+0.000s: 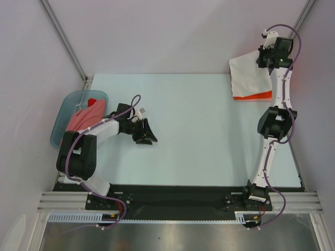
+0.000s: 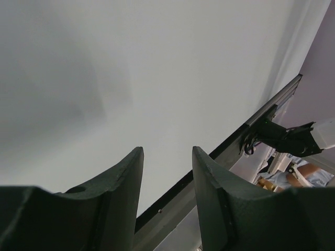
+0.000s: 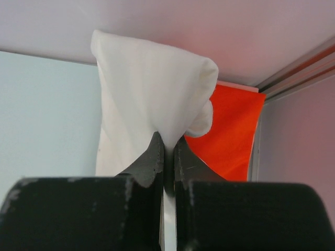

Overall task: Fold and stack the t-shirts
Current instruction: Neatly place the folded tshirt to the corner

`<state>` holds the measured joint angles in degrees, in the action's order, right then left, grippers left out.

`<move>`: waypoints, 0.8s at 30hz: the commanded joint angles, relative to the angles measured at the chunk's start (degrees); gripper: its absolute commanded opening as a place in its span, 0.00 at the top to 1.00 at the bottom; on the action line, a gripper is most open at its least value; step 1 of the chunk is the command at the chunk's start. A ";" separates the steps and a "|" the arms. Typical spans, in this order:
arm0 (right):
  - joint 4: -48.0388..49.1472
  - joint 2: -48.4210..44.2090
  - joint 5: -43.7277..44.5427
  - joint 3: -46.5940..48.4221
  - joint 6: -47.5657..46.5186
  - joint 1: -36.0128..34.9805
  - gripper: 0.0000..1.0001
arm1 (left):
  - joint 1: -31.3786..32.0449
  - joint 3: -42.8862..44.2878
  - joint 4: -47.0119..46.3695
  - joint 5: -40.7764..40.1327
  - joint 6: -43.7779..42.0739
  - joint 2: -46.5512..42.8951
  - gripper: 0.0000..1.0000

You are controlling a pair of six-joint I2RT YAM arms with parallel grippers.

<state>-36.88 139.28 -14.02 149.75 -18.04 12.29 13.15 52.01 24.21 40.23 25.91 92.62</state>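
My right gripper (image 3: 167,144) is pinched almost fully closed on a fold of the white t-shirt (image 3: 152,89). Its two dark fingers squeeze the cloth between them, so the shirt bunches up and hangs lifted just ahead of the fingertips. Below that pinch and to the gripper's right lies the orange-red t-shirt (image 3: 233,130), flat on the table (image 1: 199,130) in the far corner, with the white shirt partly draped over it. Well away across the table, my left gripper (image 1: 145,132) sits low over the surface with its jaws about half open and nothing between them; only bare tabletop shows ahead of its fingers. To that gripper's outer side is a blue-grey basin (image 1: 58,125) holding a crumpled salmon-pink t-shirt (image 1: 84,117) and a bit of a red one (image 1: 92,101). I judge the task to be partway through. The orange-red shirt looks folded and placed, the white one is mid-fold or being set on it, and the shirts in the basin are not yet folded or stacked. No brand, label or writing is readable anywhere, and no print shows on the white cloth from these views.
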 commanded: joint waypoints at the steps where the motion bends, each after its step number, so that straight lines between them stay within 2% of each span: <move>1: 6.12 1.08 -1.36 2.82 0.81 1.15 1.00 | 0.91 2.92 0.23 -0.15 -0.34 1.25 0.52; 16: 4.90 -1.82 -1.27 0.72 1.69 0.54 1.00 | 1.71 1.16 -1.09 0.64 1.07 -1.30 0.53; 24: -0.11 -11.21 0.49 -1.39 2.75 -2.45 1.00 | 1.62 -0.32 -2.76 1.34 2.47 -3.93 0.53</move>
<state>-37.21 137.80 -13.61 147.83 -16.34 11.51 14.48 52.51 23.79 40.32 27.16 92.31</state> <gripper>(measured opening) 0.051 0.473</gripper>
